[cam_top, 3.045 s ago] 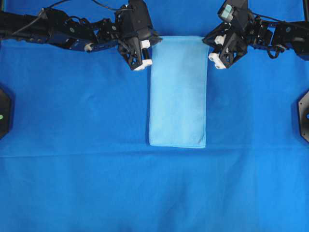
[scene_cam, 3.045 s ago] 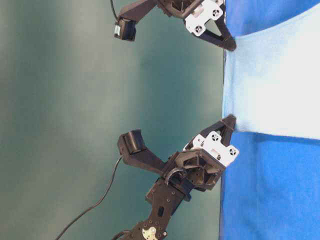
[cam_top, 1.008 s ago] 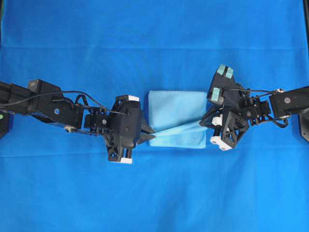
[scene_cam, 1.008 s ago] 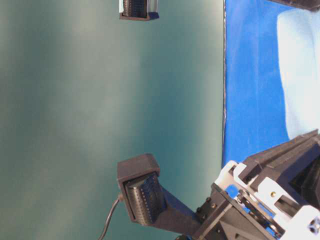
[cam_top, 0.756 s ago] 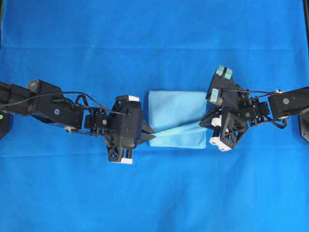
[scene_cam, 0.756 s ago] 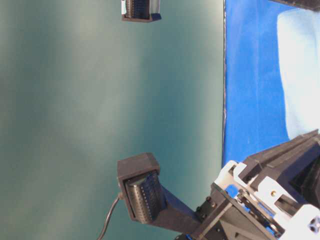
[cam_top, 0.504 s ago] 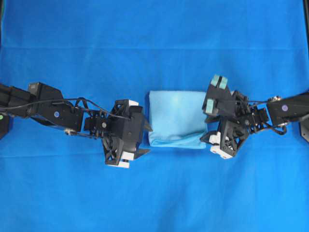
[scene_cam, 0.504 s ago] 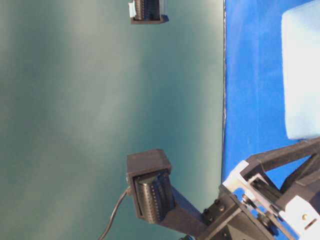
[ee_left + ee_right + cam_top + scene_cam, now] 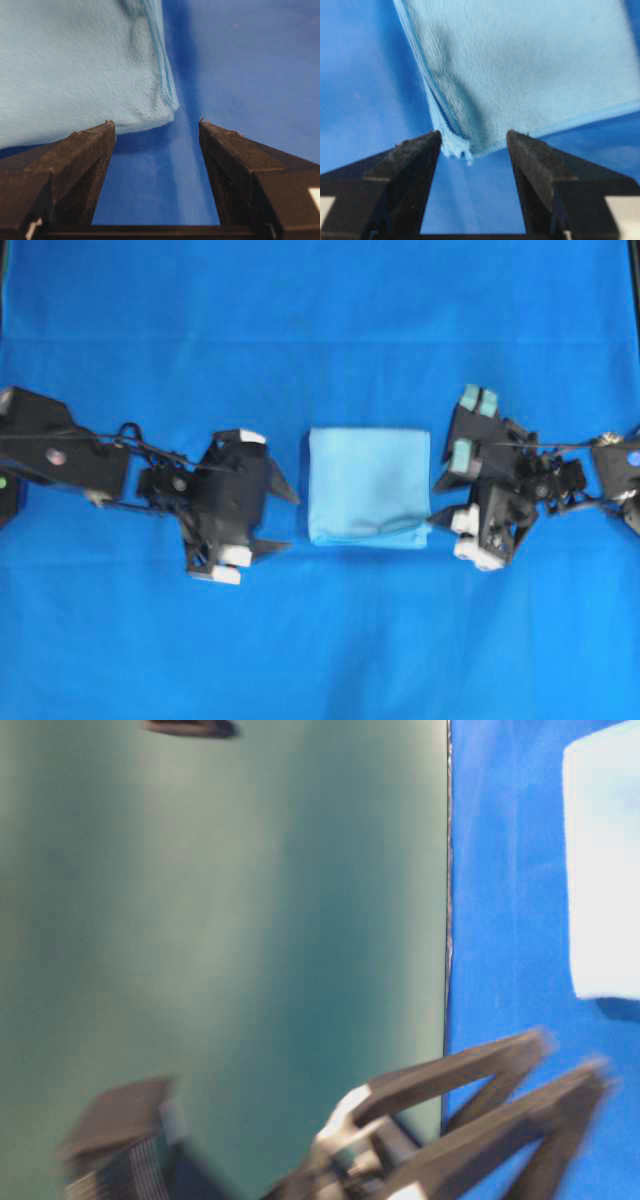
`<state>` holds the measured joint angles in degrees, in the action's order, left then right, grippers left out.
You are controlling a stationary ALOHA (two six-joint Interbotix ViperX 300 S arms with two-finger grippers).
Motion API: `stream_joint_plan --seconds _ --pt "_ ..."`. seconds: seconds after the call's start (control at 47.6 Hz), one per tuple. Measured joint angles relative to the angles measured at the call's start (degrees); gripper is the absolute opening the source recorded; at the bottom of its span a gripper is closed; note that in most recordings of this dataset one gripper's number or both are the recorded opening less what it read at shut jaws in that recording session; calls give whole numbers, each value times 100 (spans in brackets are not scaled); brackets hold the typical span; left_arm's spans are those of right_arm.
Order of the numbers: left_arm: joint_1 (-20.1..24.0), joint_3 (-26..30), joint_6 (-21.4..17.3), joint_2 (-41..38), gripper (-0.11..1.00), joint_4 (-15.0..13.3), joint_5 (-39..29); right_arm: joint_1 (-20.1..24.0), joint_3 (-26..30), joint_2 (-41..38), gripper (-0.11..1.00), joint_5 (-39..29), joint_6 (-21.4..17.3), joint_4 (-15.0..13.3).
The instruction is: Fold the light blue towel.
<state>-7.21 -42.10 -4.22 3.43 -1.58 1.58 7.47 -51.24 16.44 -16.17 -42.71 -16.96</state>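
The light blue towel (image 9: 368,486) lies folded into a near-square on the table's middle, its front edge slightly rumpled. My left gripper (image 9: 292,522) is just left of it, open and empty, a short gap from the towel's edge. In the left wrist view the towel (image 9: 75,65) has a corner just beyond my left gripper (image 9: 155,122). My right gripper (image 9: 437,505) is open at the towel's right edge. In the right wrist view the frayed corner of the towel (image 9: 520,65) sits level with the tips of my right gripper (image 9: 474,134), ungripped.
A deep blue cloth (image 9: 320,640) covers the whole table. Dark mounts (image 9: 5,490) sit at the left and right edges. The table-level view shows a teal wall (image 9: 220,920), the towel (image 9: 605,870) and blurred open fingers (image 9: 470,1070) low in the frame.
Both grippers opened and let go of the towel's front edge, then drew back outward, the left one farther. The lifted flap dropped flat onto the folded towel.
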Motion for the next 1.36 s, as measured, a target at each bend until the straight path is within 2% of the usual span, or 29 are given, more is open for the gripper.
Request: stream_joint_plan --seconds 0.21,0.42,0.672,0.987,1.176,1.365 --pt "9 -448 -26 1257 65 0 -114 0 -9 1143 59 -633 9 -571" --pt "35 -1072 -26 2602 65 0 -114 0 -290 2373 59 -756 9 -1055" --pt "176 -1934 -35 4474 64 0 -272 0 -756 3814 59 -1020 0 -1503" --pt "571 -2971 70 6223 64 0 -686 -97 -1635 5019 59 -1072 -53 -1573" --pt "782 -3366 88 6732 63 0 -800 -387 -2083 5282 59 -1011 -62 -1573" --pt "800 -3489 97 6891 63 0 -905 -536 -2347 5273 59 -598 -70 -1547"
